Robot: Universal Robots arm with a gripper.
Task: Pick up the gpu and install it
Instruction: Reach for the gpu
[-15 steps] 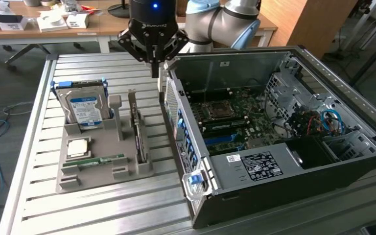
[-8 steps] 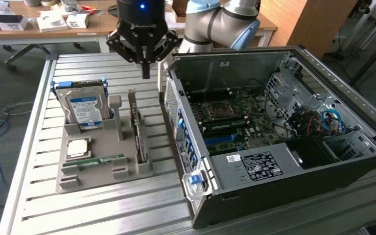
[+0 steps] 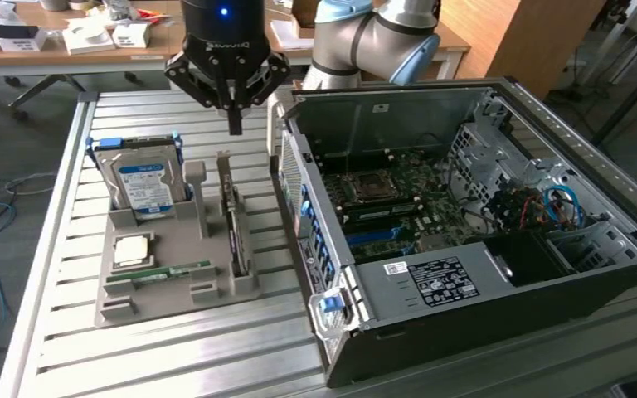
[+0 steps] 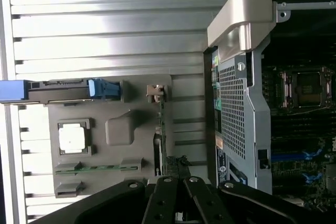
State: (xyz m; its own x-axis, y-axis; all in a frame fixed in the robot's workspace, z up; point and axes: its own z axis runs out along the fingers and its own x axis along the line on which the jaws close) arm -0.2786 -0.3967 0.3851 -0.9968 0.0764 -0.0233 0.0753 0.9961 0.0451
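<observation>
While my gripper (image 3: 235, 126) hangs with fingers pressed together, nothing held, the gpu (image 3: 233, 225) stands on edge just below my fingertips, untouched, slotted in the gray holder (image 3: 180, 278), hard drive (image 3: 143, 184) beyond it, open computer case (image 3: 430, 282) opposite.

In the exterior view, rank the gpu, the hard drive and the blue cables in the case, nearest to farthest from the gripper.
1. gpu, standing in the holder below the gripper.
2. hard drive, in the holder toward the exterior view's left.
3. blue cables, inside the case at the exterior view's right.
</observation>
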